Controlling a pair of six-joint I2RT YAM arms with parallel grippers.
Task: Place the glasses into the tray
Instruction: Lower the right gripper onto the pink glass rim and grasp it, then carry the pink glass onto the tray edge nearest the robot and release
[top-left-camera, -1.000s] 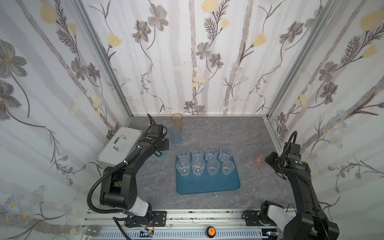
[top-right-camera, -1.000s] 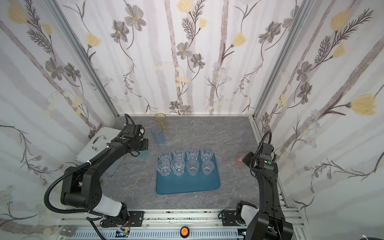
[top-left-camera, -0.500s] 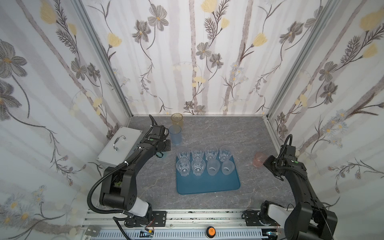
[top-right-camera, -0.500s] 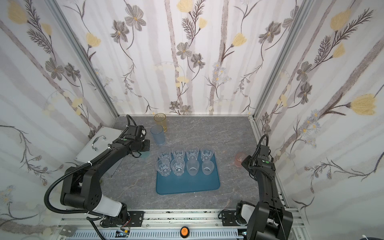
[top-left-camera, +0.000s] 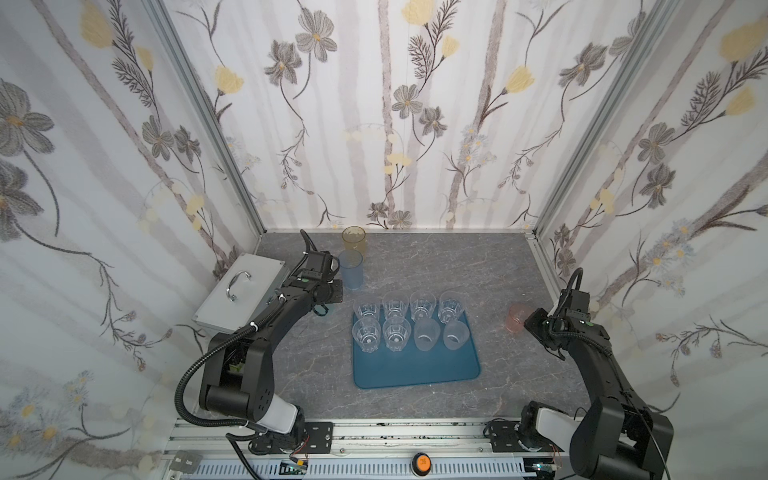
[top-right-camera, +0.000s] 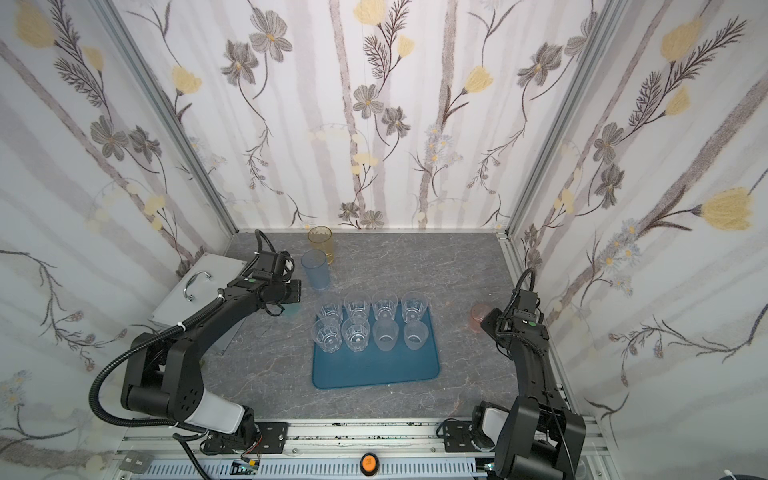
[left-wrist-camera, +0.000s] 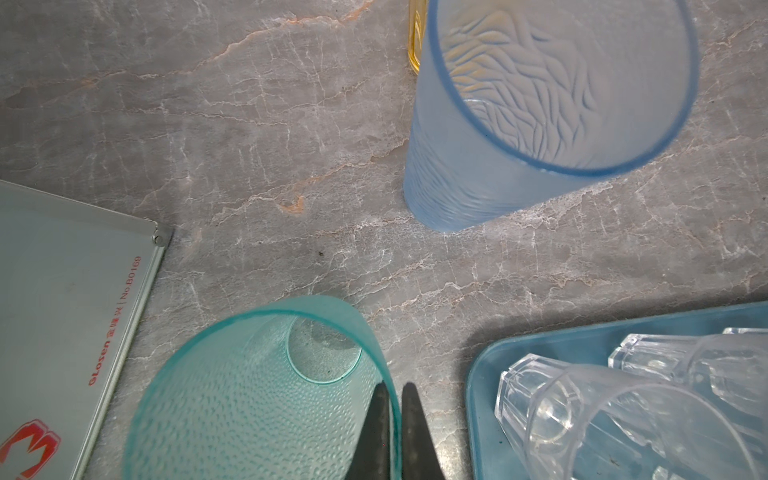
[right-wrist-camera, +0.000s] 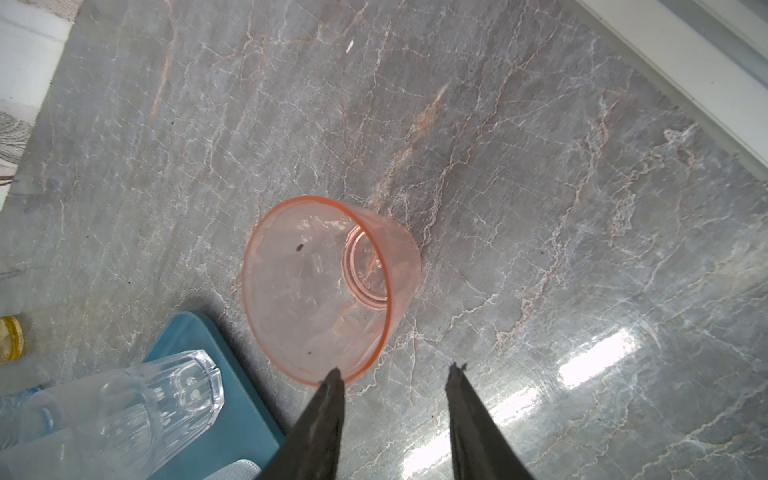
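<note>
Silver metal, the closed case (top-left-camera: 241, 297) with its handle lies at the far left of the grey marble-patterned bench (top-left-camera: 436, 266), partly under the left arm. Just right of it the left pincer (left-wrist-camera: 397, 432) is pressed together on the wall of the teal glass (left-wrist-camera: 257, 399), one finger inside the rim and one outside. That glass sits on the bare bench between the case and the tray, outside the tray, and it looks tilted in the wrist view; I cannot tell whether its base touches the bench. Beyond it the blue glass (top-left-camera: 351, 270) stands upright on the bench, with the amber glass (top-left-camera: 354, 239) just behind it near the back wall. In the middle lies the teal-blue tray (top-left-camera: 415, 370), its front half bare. The back half holds eight glasses: the clear faceted glasses (top-left-camera: 395, 307) fill the back row of four and the left two places of the front row, and the two frosted glasses (top-left-camera: 427, 334) take the right two places. Right of the tray, well apart from it, the pink glass (top-left-camera: 516, 318) stands upright on the bench. The right pincer (right-wrist-camera: 395, 382) is spread beside it, one fingertip (right-wrist-camera: 332, 384) at its near rim and the other over bare bench, gripping nothing.
</note>
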